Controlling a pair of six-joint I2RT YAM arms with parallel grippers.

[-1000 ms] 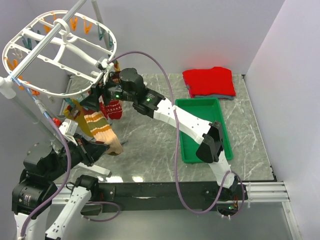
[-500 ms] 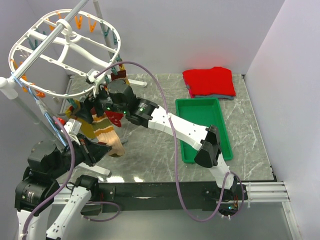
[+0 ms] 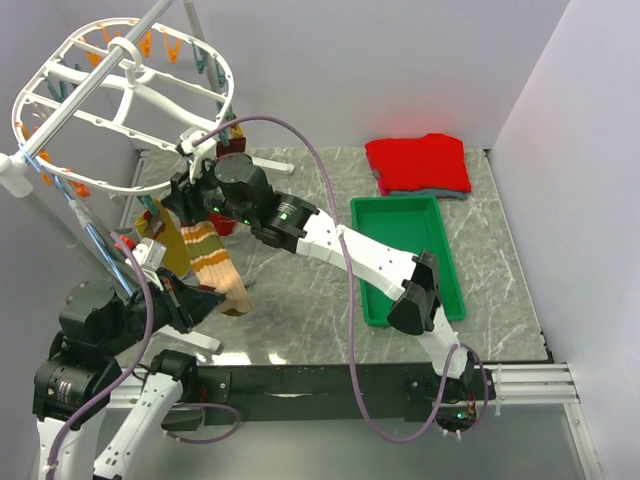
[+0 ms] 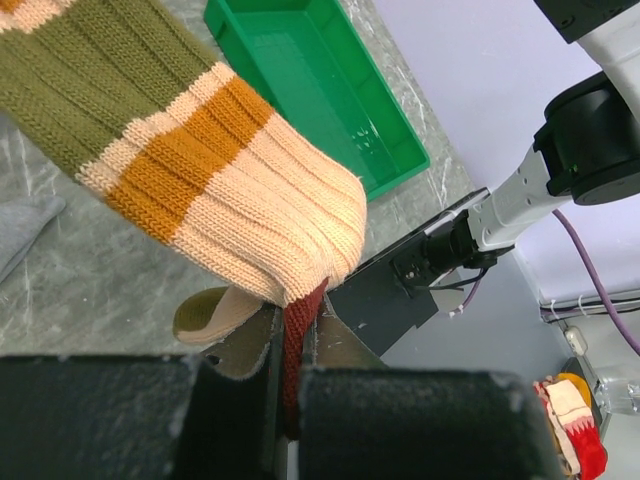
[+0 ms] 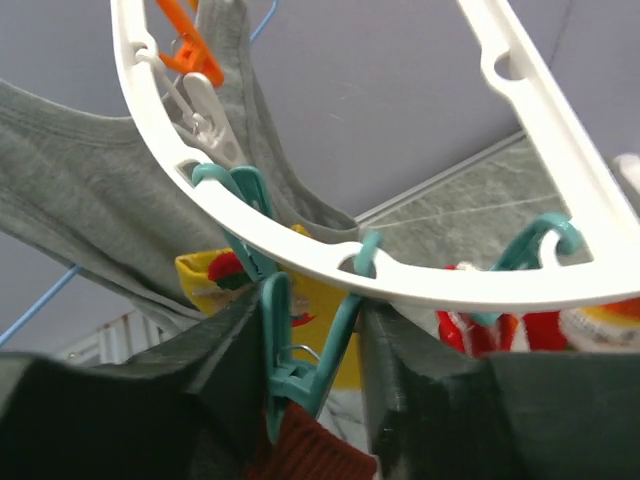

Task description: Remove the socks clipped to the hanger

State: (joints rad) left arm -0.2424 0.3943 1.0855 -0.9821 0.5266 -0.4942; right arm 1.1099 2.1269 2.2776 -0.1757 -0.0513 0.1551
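Teal clip (image 5: 292, 345) pinched between half-closed right fingers (image 5: 200, 390).

— What has my left gripper (image 4: 292, 335) got hold of?

— From here I see its jaws pinched together on a rust-red knit strip (image 4: 294, 352) that runs down between them.

— And just past the tips?

— A ribbed knit sock (image 4: 190, 150) in olive, orange and cream bands, its cream end touching that strip. I can't tell whether they're one piece. Farther ahead, a green rectangular plastic tray (image 4: 385, 120) sits on the grey marbled tabletop (image 4: 80, 290).
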